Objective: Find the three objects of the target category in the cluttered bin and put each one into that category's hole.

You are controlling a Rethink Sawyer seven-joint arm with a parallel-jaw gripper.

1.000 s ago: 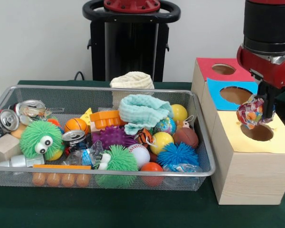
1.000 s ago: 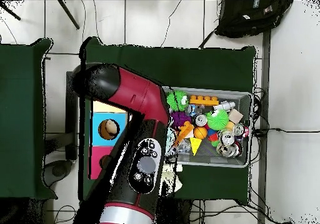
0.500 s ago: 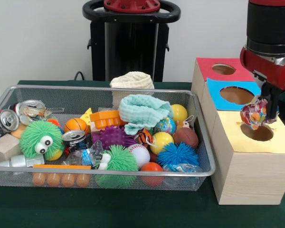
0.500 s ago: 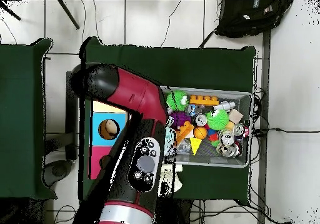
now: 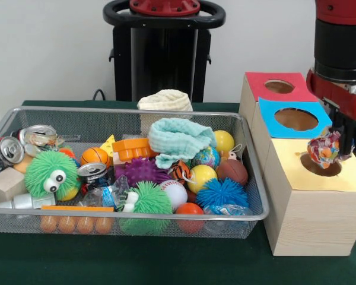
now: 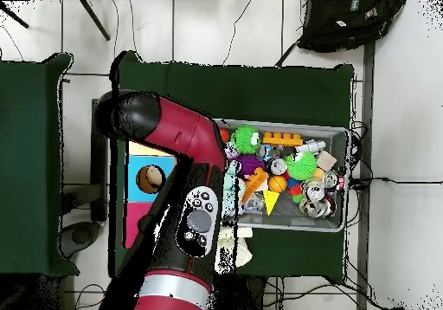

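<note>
1. The hole (image 5: 321, 165), a round cut-out in a yellow card surround, tops the near end of a pale wooden box (image 5: 305, 217) standing just right of the cluttered bin (image 5: 124, 222) in the front view.
2. The gripper (image 5: 338, 145) hangs directly over that hole, closed on a crumpled multicoloured wrapper (image 5: 323, 149), which sits at the hole's upper rim.
3. The blue-surround hole (image 5: 295, 119) and the red-surround hole (image 5: 279, 86) lie further back along the same box.
4. The bin, a shallow wire-mesh basket, holds balls, crushed cans, spiky rubber toys and a pale green cloth (image 5: 177, 139).
5. A dark green cloth covers the table (image 5: 136, 261); a plain pale wall rises behind, with the black pedestal (image 5: 164, 56) at the far edge.
6. In the overhead view the red arm (image 6: 177, 138) crosses the box, the bin (image 6: 337, 224) lies beside it, and pale floor tiles (image 6: 402, 107), cables and a black bag (image 6: 350, 21) surround the table.
</note>
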